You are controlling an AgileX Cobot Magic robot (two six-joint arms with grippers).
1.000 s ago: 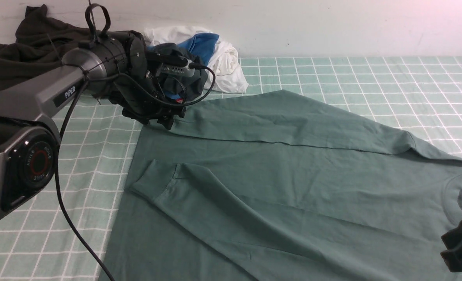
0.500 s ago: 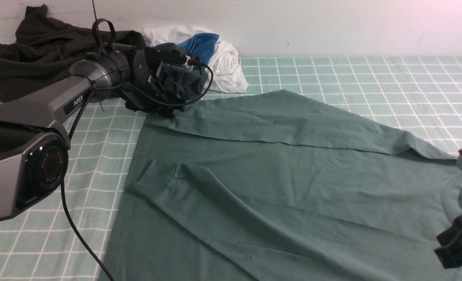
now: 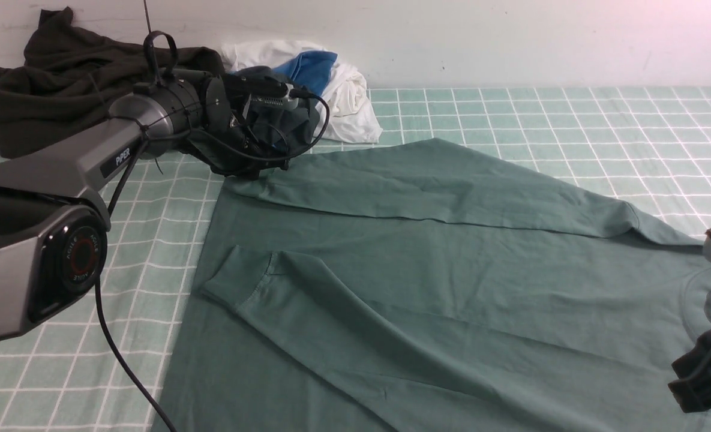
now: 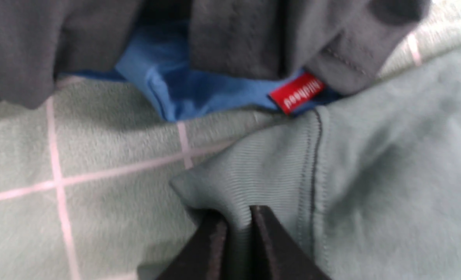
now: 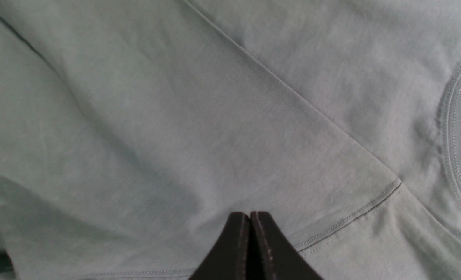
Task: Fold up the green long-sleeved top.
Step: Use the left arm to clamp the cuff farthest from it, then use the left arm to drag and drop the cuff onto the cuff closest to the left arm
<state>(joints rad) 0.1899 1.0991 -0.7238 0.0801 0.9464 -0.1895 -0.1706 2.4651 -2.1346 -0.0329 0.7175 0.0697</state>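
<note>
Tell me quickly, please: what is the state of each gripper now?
Left gripper: closed on the cuff of the green long-sleeved top.
Right gripper: closed, nothing visibly held.

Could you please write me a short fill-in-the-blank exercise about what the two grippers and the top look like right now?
1. The left gripper is pinching the ribbed ____ of the green long-sleeved top.
2. The right gripper has its jaws ____ (open or shut), with no fabric between them.
3. The small label on the blue fabric is ____ in colour.

Missing words: cuff; shut; red.
</note>
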